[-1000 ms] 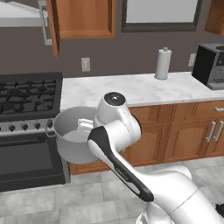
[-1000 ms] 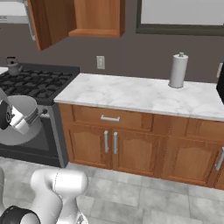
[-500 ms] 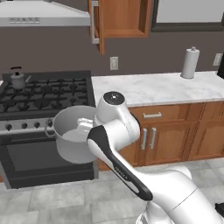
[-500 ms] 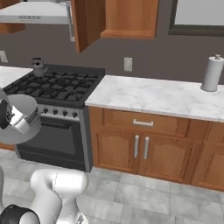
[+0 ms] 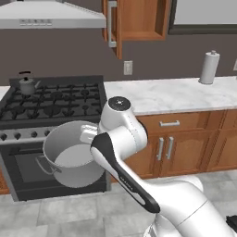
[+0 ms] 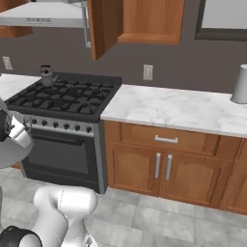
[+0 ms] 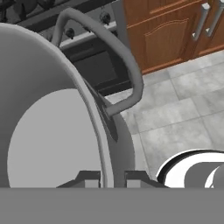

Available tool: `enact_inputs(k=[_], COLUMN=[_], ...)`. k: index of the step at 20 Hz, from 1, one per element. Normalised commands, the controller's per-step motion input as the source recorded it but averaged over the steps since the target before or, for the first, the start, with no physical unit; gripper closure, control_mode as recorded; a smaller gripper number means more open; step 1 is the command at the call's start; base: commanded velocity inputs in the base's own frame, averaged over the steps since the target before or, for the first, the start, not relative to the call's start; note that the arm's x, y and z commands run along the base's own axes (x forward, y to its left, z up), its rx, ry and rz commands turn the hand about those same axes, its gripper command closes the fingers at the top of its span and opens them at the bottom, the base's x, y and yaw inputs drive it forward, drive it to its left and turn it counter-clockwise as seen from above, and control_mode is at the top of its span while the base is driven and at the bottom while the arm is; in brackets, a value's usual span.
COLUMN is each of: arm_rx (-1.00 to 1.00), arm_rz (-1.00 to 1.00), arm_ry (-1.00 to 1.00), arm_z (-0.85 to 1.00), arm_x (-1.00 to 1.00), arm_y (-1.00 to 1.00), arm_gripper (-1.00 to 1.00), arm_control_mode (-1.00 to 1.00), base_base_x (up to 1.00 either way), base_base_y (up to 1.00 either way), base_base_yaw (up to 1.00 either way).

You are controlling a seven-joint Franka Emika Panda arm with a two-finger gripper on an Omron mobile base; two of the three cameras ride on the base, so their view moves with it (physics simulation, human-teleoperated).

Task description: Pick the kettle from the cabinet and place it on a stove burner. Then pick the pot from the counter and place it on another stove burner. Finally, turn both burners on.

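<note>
The large grey pot (image 5: pixel 69 159) hangs in the air in front of the oven door, below the stove top. My gripper (image 5: pixel 89 135) is shut on the pot's near rim. In the hand view the gripper (image 7: pixel 107 177) straddles the pot (image 7: pixel 48 131) wall, a fingertip (image 7: pixel 89 179) on the inside, and a loop handle arches above. The small dark kettle (image 5: pixel 27 84) stands on the stove's (image 5: pixel 55 99) back left burner, also seen as the kettle (image 6: pixel 47 75) from the right. The cabinet (image 5: pixel 141 18) is open above the white counter (image 5: pixel 171 92).
A range hood (image 5: pixel 46 18) hangs over the stove. The open cabinet door (image 5: pixel 112 28) juts out at head height. A paper towel roll (image 5: pixel 209 67) stands at the counter's back. Brown cupboard fronts (image 6: pixel 164 164) run under the counter; grey floor tiles lie in front.
The whole picture has shifted right: the base has driven left, bringing the stove and kettle into view in front. The pot has stayed in my gripper throughout.
</note>
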Motion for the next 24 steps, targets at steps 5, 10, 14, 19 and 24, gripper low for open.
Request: enact_inputs(k=[5, 10, 14, 19, 24], arm_rx=[0.00, 0.00, 0.00, 0.00, 0.00], arm_rz=[0.00, 0.00, 0.00, 0.00, 0.00], arm_ry=[0.00, 0.00, 0.00, 0.00, 0.00], arm_z=[0.00, 0.00, 0.00, 0.00, 0.00], arm_x=[0.00, 0.00, 0.00, 0.00, 0.00], arm_y=[0.00, 0.00, 0.00, 0.00, 0.00], arm_gripper=[1.00, 1.00, 1.00, 1.00, 1.00], arm_control_mode=[1.00, 1.00, 1.00, 1.00, 1.00], base_base_x=[0.56, 0.42, 0.33, 0.35, 0.45], base_base_y=[0.28, 0.35, 0.49, 0.47, 0.30], base_base_yaw=[0.06, 0.07, 0.05, 0.05, 0.08])
